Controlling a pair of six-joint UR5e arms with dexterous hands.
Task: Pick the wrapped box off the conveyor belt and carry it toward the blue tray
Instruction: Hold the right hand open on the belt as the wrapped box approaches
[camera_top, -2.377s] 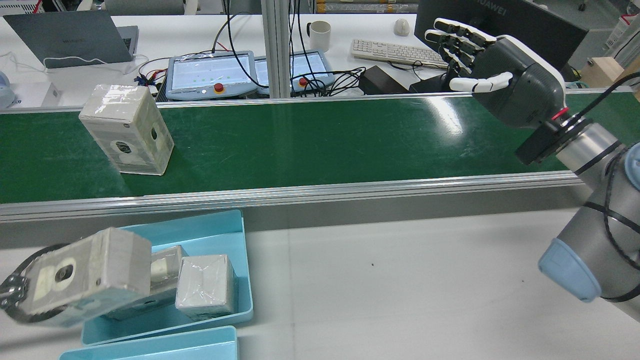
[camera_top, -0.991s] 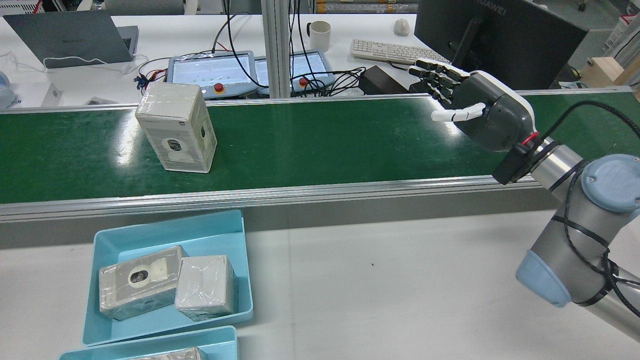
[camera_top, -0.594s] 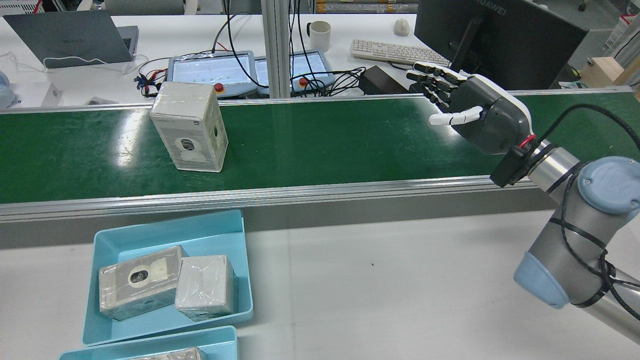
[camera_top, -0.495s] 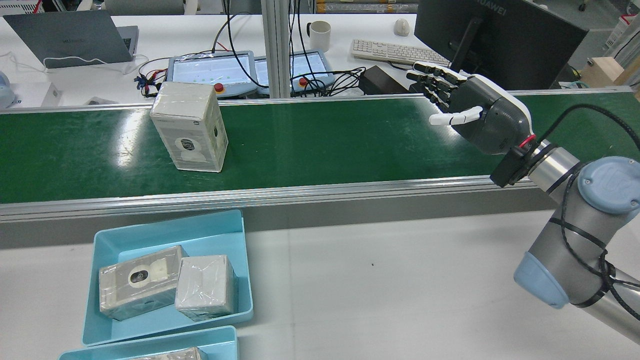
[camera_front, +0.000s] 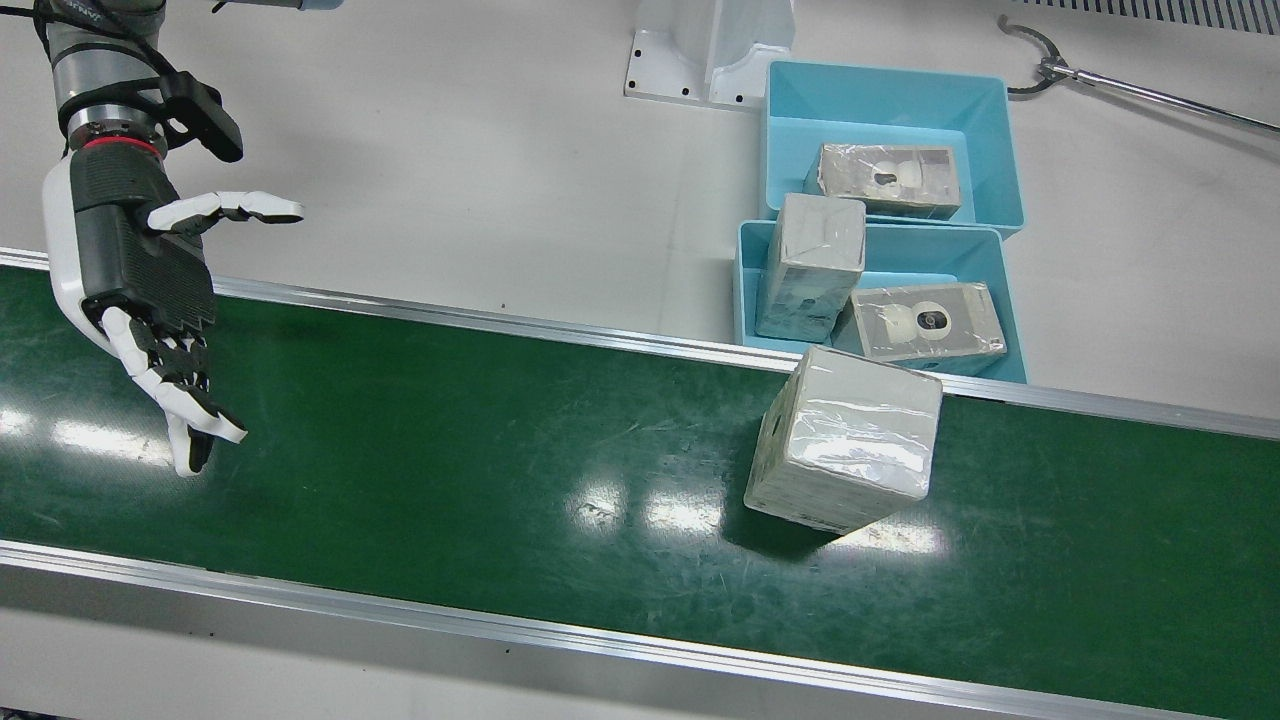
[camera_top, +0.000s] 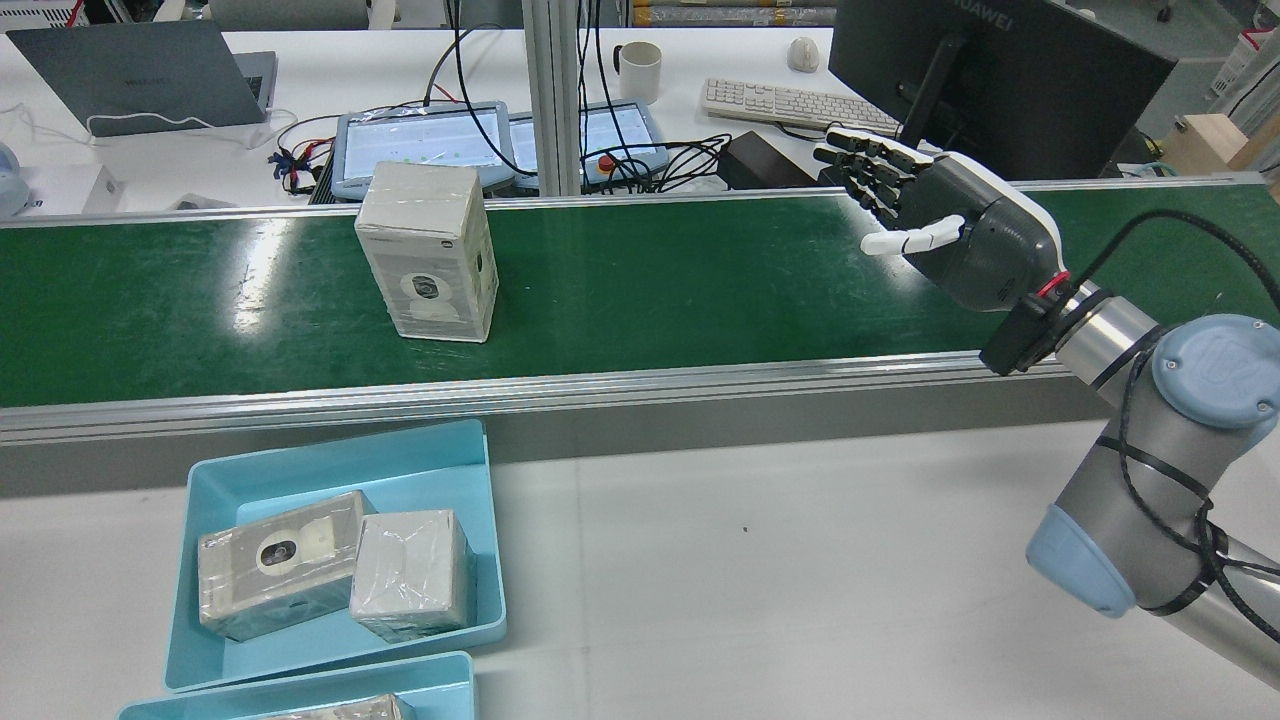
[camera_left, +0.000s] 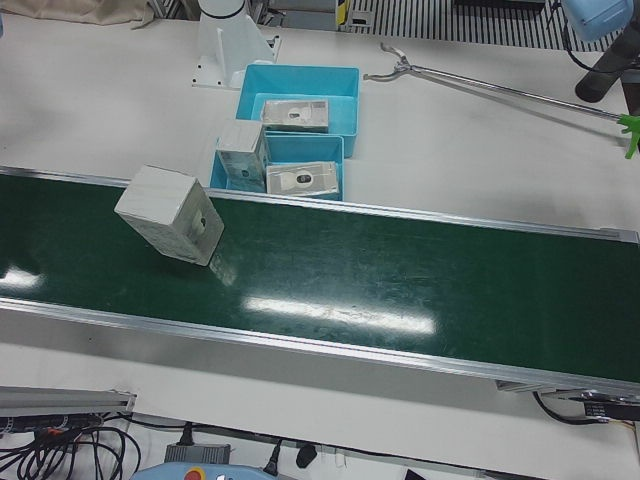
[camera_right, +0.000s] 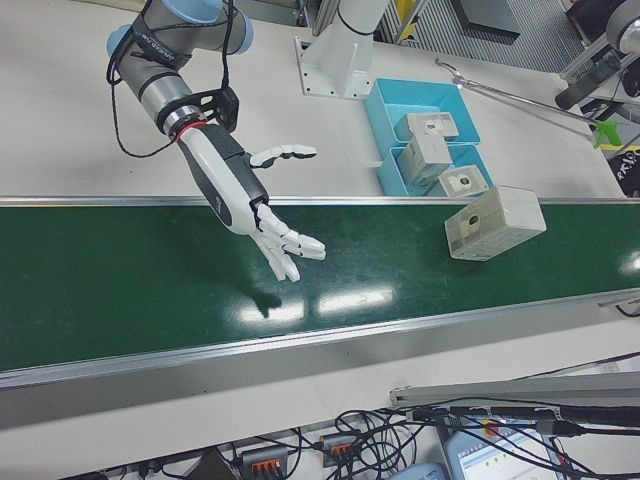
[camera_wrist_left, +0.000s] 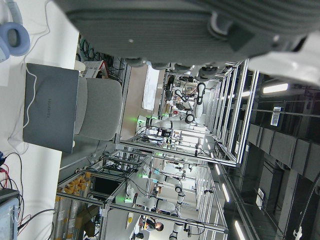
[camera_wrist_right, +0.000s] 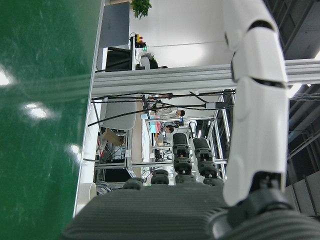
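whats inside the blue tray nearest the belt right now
The blue tray nearest the conveyor belt holds two wrapped boxes: one upright, one lying flat. The tray floor under them is covered, so anything beneath cannot be seen.

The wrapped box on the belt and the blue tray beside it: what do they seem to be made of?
Wrapped box: probably cardboard under clear plastic film; the wrap wrinkles and glints. Blue tray: looks like moulded plastic, with smooth, uniformly coloured thin walls.
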